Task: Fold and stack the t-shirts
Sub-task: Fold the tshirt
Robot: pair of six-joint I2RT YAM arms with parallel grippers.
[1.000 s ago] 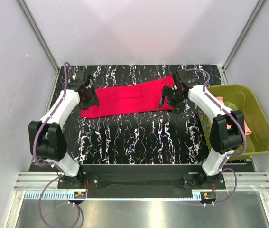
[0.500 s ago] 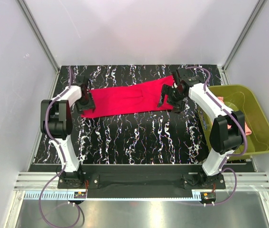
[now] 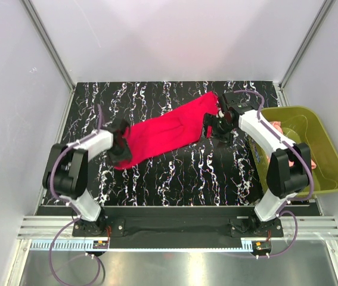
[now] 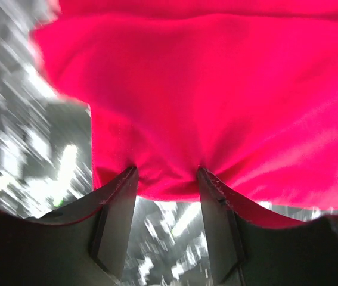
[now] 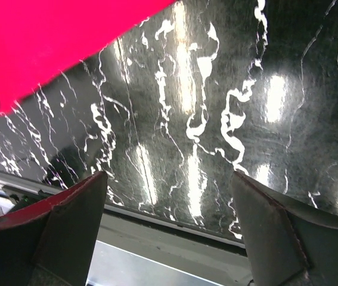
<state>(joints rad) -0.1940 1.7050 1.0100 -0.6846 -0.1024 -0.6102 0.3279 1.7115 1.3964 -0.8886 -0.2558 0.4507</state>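
The red shirt [image 3: 163,130] lies as a long band slanting across the table [image 3: 174,173], from near-left to far-right. The left gripper [image 4: 166,174] is half closed with the near-left hem bunched between its jaws. The right gripper [image 3: 215,124] is wide open and empty just beside the far-right end, the arm nearer that end.
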